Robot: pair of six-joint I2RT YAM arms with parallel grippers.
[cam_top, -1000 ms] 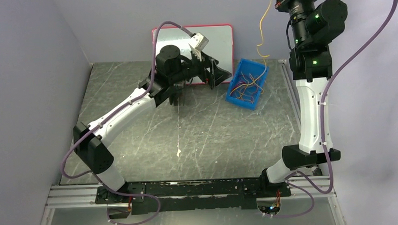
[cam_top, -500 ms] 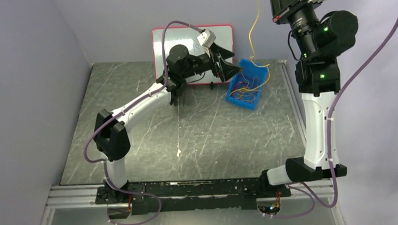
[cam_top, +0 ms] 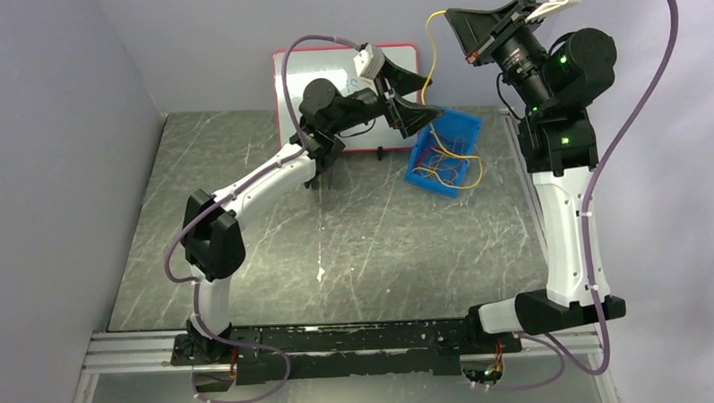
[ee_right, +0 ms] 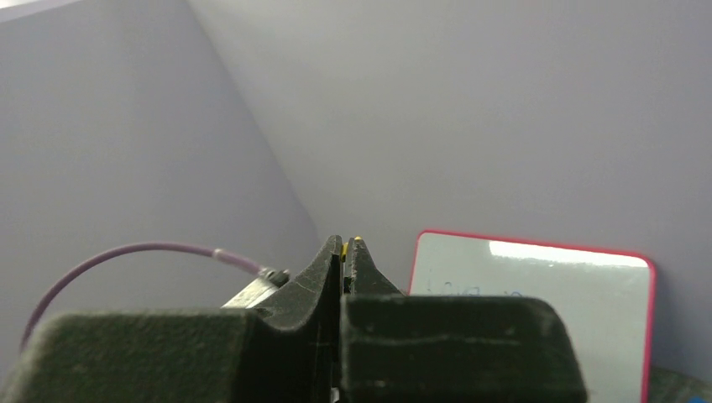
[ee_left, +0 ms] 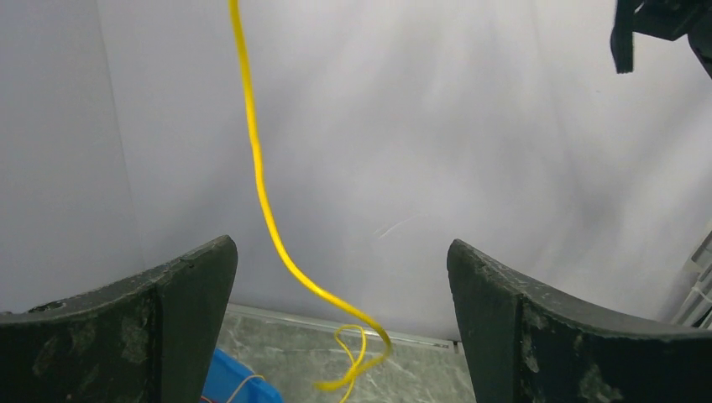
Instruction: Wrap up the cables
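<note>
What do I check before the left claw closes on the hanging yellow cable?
1. Right claw shut on cable: ok, yellow shows at its tips.
2. Left claw open: ok, jaws wide.
3. Cable framed between left jaws: ok in the wrist view; depth cannot tell.
4. Cable's lower end out of bin: not ok, it trails in among other cables.
5. Claws apart from each other: ok in the top view.
</note>
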